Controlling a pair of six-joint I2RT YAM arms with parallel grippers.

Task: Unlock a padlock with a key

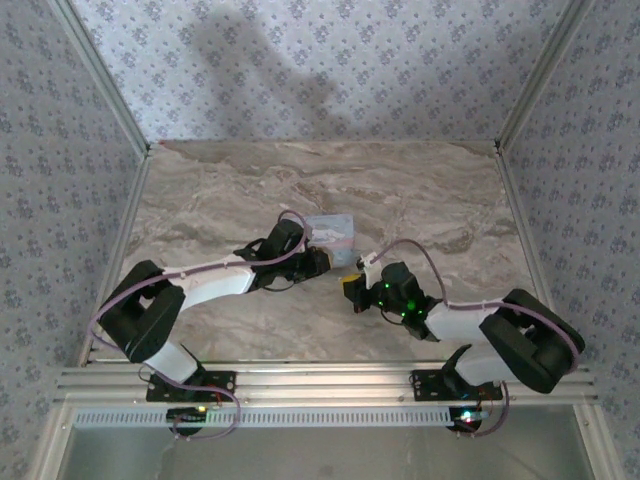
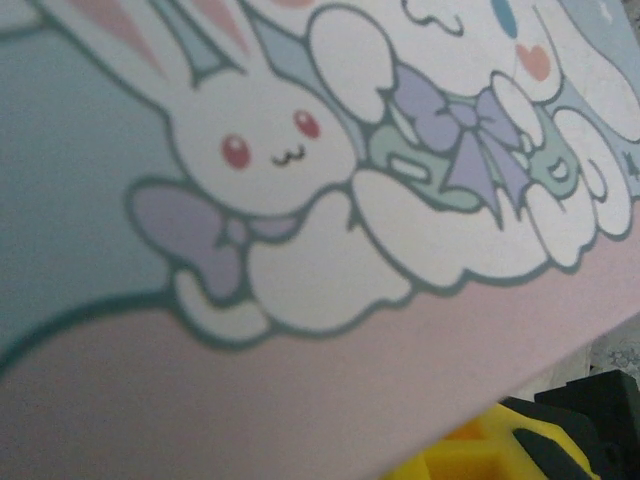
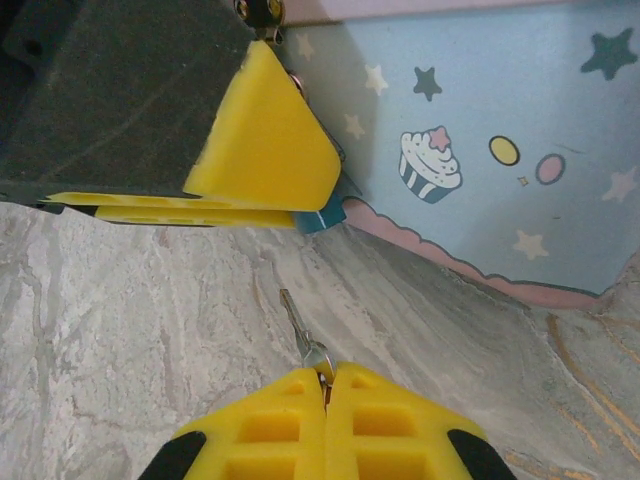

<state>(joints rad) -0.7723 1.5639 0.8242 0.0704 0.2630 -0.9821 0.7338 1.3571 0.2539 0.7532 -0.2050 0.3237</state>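
Right gripper (image 3: 327, 372): pinching the key (image 3: 295, 322), which points to 11 o'clock.
Left gripper (image 3: 318, 205): squeezing the small blue padlock (image 3: 325, 218).
Tin (image 3: 480, 150): at 2 o'clock on the bench (image 3: 120, 330).

The tin (image 1: 332, 228) lies behind the left hand (image 1: 318, 264), the key (image 3: 293, 318) in the right hand (image 3: 326, 380).

The left arm (image 1: 210, 280) and right arm (image 1: 455, 320) have white links, black joint housings and black bases. A lilac cable (image 1: 110, 305) loops along each. Green lights (image 1: 400, 300) glow at the right wrist. The right fingers (image 3: 275, 430) are yellow with square pockets and black corners. The left fingers (image 3: 260, 140) are smooth yellow wedges on a black mount.
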